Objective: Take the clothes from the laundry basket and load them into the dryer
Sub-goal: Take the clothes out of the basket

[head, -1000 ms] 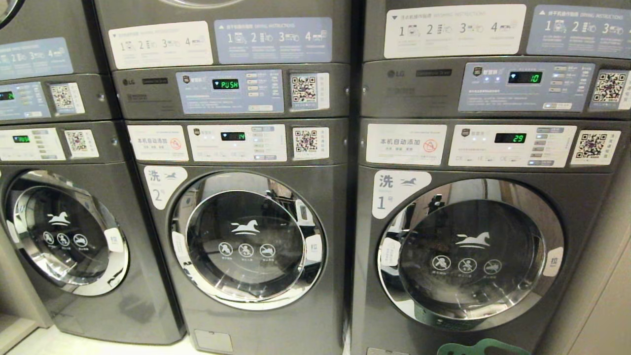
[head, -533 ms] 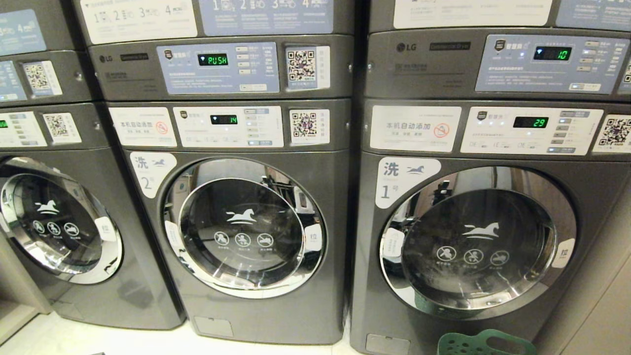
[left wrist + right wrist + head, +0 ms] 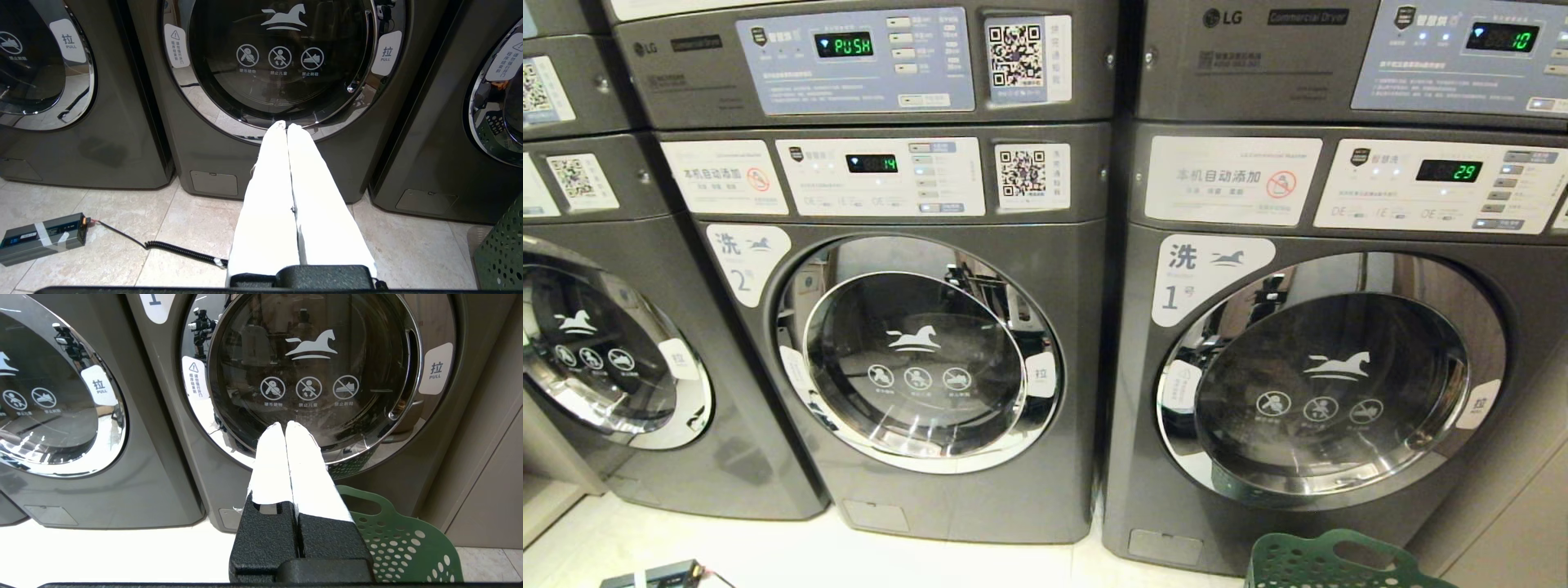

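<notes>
Head view shows closed doors and the laundry basket (image 3: 1339, 562) at five o'clock. Both my left fingers (image 3: 286, 127) and right fingers (image 3: 284, 427) are pressed together, empty. Still approaching (dryer door (image 3: 1331, 380) unopened); next I must reach the basket.

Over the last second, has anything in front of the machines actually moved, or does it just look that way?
Only the camera moved: the view tipped downward, so the machines slid up the picture and more of the green laundry basket and the floor came into sight. The washer doors stayed closed, and nothing was picked up or let go.
</notes>
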Controlling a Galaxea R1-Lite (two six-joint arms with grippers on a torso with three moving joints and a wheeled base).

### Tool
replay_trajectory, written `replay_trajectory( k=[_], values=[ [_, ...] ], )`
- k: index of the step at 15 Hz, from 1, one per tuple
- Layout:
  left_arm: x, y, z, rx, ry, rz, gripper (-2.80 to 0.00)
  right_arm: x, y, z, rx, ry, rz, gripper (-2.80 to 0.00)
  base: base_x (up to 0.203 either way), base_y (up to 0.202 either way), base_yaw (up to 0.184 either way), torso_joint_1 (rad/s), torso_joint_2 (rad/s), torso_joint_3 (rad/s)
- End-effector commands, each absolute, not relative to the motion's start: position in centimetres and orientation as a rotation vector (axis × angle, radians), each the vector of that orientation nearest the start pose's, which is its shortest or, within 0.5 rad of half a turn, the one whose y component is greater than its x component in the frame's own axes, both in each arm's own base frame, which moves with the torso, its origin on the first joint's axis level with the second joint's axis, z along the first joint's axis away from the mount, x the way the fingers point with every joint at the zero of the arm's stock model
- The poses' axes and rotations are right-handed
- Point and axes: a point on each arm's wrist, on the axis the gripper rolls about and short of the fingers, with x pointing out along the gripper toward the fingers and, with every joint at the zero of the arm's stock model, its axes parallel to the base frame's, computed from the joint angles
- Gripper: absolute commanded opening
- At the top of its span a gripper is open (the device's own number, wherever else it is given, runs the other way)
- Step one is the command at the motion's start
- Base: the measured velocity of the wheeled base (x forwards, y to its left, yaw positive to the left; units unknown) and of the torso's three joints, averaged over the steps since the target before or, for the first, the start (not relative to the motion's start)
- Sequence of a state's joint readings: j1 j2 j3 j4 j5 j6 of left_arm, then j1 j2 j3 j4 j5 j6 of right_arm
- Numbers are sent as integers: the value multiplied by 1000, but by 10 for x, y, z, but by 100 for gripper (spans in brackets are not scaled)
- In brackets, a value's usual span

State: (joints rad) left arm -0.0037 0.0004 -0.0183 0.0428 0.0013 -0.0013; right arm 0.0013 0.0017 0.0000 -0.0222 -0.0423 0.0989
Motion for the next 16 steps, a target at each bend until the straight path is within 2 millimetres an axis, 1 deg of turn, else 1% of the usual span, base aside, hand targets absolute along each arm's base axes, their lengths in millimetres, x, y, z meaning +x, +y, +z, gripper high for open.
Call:
replay_trajectory(
  k=[1,6,8,13,16],
  values=[
    [-24,0,76,-1,25,-2,-280,-22,-1,76,100,-17,-41,-280,0,0,0,2,2,-27],
    [-24,0,76,-1,24,-2,-280,-22,-1,76,100,-17,-42,-280,0,0,0,-6,23,17],
    [-24,0,76,-3,23,-3,-280,-22,-1,76,100,-17,-42,-280,0,0,0,-67,315,235],
    [-24,0,76,-3,23,-3,-280,-22,-1,76,100,-17,-42,-280,0,0,0,-48,397,337],
    [-24,0,76,-3,23,-1,-280,-22,-1,76,100,-17,-41,-280,0,0,0,-10,113,105]
  ],
)
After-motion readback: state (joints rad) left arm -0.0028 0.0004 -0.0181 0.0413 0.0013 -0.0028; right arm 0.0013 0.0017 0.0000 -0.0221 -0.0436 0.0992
